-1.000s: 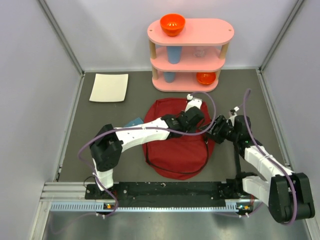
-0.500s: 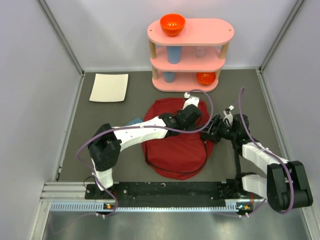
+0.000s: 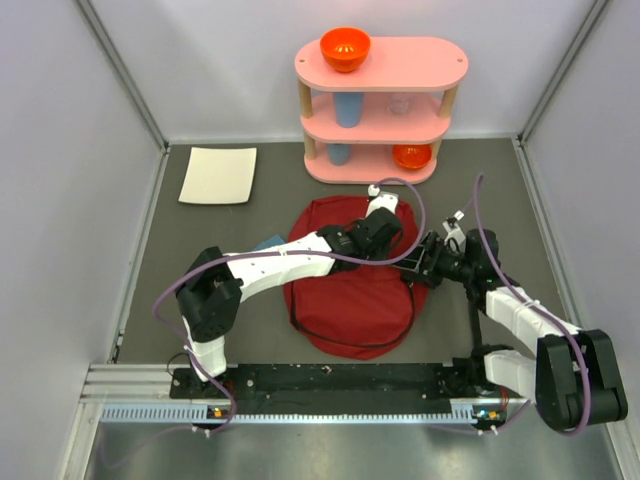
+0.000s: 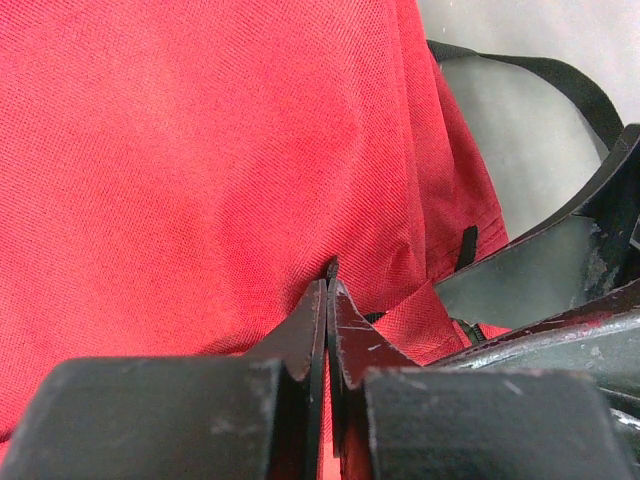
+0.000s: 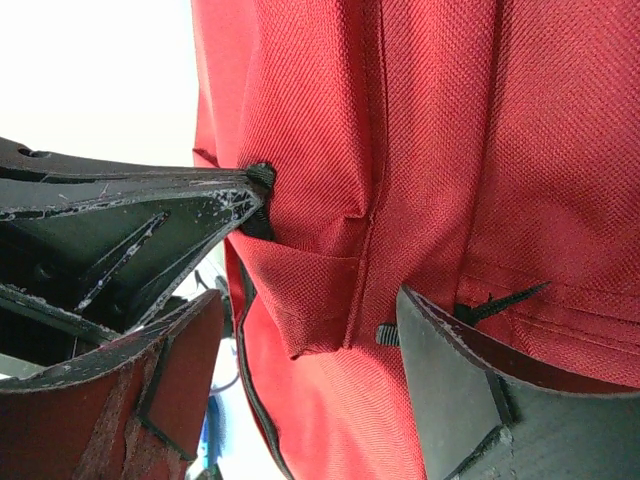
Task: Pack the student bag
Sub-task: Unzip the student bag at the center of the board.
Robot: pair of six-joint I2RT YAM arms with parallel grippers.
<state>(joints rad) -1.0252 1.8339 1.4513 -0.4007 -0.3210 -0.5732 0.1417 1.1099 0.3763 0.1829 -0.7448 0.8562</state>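
Fabric fills both my wrist views: the student bag (image 3: 350, 300) lies flat in the middle of the dark tabletop (image 3: 190, 230), between my bases and the pink shelf (image 3: 380, 110). My left arm stretches across the bag so that my left tool (image 4: 327, 290) reaches its right edge. Its fingers are pressed together there, nipping a small black tab (image 5: 258, 180) that sticks out at the seam. I take the tab for a zipper pull, though it is too small to be sure. My right tool (image 5: 310, 300) comes in from the other side, just beside the left one. Its fingers are spread, with a fold of red cloth and a black zipper line between them, and I cannot see them biting on anything. I judge the pairing deliberate: one tool has the pull in hand, and the other is placed to pin the soft cloth so the bag does not drag along when the zip is drawn. The bag looks shut and unpacked. A white sheet (image 3: 218, 175) lies well apart near the far left corner, and a blue thing (image 3: 268, 243) peeks out beside the bag's left edge. A tab this small could slip from my pinch.
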